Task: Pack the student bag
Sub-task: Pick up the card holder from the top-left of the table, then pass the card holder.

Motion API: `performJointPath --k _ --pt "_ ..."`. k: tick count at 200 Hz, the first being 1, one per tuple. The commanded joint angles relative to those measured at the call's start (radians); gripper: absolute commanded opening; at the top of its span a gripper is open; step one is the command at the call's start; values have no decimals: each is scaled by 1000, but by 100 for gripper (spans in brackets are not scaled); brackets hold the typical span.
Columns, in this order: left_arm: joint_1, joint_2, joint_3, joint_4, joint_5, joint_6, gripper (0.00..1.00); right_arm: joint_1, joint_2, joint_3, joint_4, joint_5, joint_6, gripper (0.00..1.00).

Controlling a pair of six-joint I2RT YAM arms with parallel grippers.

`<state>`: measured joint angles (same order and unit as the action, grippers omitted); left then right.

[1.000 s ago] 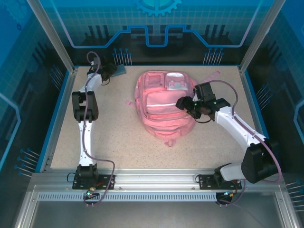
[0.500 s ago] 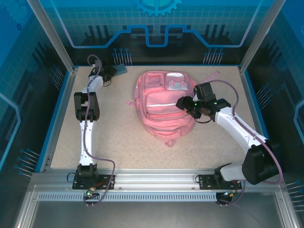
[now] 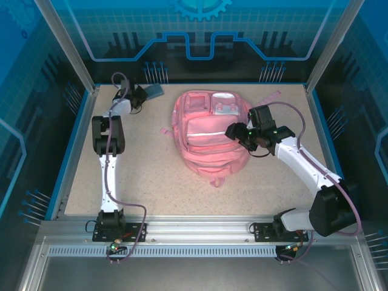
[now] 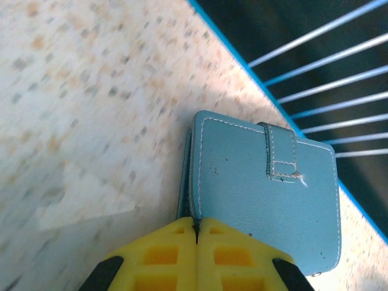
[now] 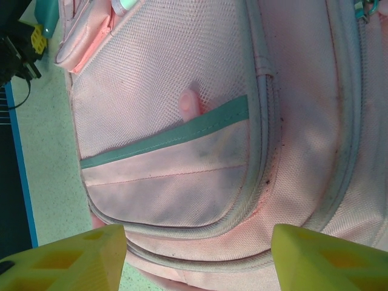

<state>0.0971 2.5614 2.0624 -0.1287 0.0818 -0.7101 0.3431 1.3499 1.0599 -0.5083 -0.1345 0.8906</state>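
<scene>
Your student bag (image 3: 209, 130) lies flat in the middle of the surface (image 3: 145, 176), front pockets up, with a pink strap (image 3: 270, 97) trailing off its far-right corner. Whatever is on the white patch (image 3: 224, 108) on its top pocket is too small for you to read.

Your right hand (image 3: 237, 132) hangs over the bag's right side, its yellow fingers (image 5: 73, 257) spread wide. From its wrist you see a mesh pocket (image 5: 163, 79) edged with a teal band (image 5: 170, 142). Behind the mesh is a small pink shape (image 5: 189, 103) that you cannot identify. The bag runs off that view at the top, right and bottom.

Your left hand (image 4: 196, 242) is at the far-left corner of the surface. Its fingers are pressed together against the near edge of a blue-green wallet (image 4: 267, 188) with white stitching and a strap tab. The wallet lies just beside the blue border. The fingers hide that near edge, so you cannot tell whether any of it is pinched.
</scene>
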Motion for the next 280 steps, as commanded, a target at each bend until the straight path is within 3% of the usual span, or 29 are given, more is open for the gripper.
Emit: performJointPath --k 1,67,124,174,239,280 --pt "-5 -141 -131 1 32 42 0 20 -34 -10 -16 19 2 65" --pt "-32 -622 -797 19 17 79 0 95 2 32 -27 30 -57 66" --pt "-74 -1093 -1209 -125 24 83 0 319 161 176 15 53 -174 67" --pt "-105 -1319 -1202 -349 95 105 0 488 327 314 116 134 -652 79" --pt "-108 -1403 -1113 -521 237 58 0 562 396 208 462 52 -1125 73" --pt "-107 -1410 -1081 -573 290 45 0 588 442 167 595 2 -1280 69"
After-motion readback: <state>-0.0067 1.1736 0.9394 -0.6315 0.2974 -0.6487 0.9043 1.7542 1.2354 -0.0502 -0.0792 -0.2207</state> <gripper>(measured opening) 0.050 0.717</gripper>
